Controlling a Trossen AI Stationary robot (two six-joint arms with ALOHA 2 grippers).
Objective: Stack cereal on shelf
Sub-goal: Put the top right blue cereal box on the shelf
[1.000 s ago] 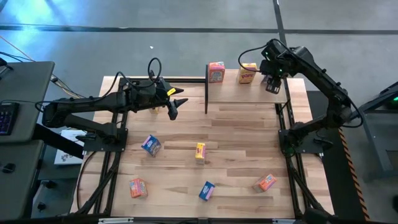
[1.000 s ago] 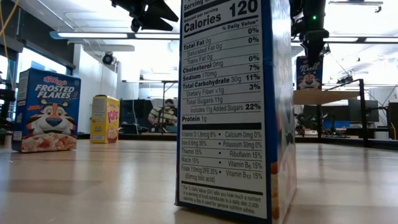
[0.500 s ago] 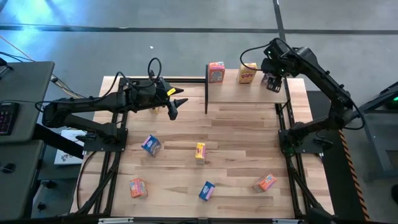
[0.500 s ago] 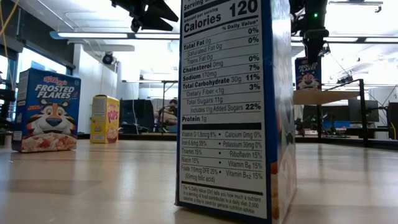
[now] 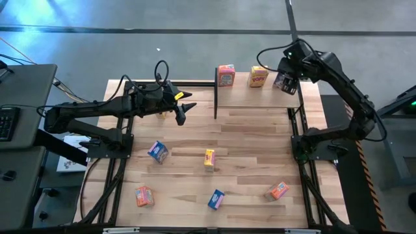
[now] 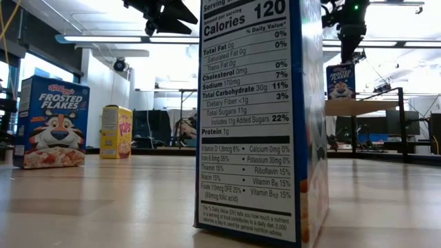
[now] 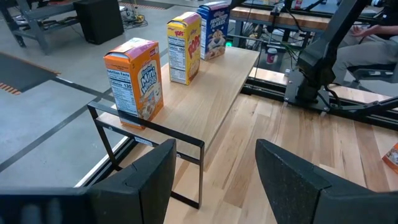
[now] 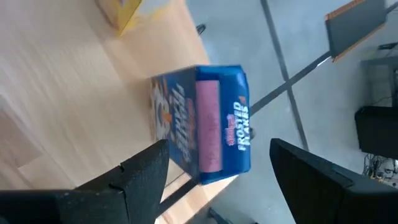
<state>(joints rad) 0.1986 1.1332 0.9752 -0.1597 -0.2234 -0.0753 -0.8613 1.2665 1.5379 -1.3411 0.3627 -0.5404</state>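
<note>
The shelf (image 5: 257, 96) stands at the table's far edge. Three cereal boxes stand upright on it in a row: orange-pink (image 5: 226, 75), yellow (image 5: 259, 76) and blue (image 5: 284, 81). My right gripper (image 8: 219, 144) hangs open just above the blue box (image 8: 205, 124), one finger on either side of it and neither touching. In the low view it (image 6: 351, 41) is clear of the box top (image 6: 340, 67). My left gripper (image 5: 182, 112) waits open in the air left of the shelf, facing the row (image 7: 134, 81).
Several more cereal boxes lie scattered on the tabletop: blue (image 5: 157, 151), yellow (image 5: 209, 158), orange-pink (image 5: 144, 195), blue (image 5: 216, 199) and orange-pink (image 5: 277, 190). The shelf's black posts (image 5: 215, 101) stand at its left end. Bare planks lie between the shelf and these boxes.
My right gripper has let go of the blue box and risen off it, drawing back a little toward the table's far right corner. The blue box stays standing at the right end of the shelf.
</note>
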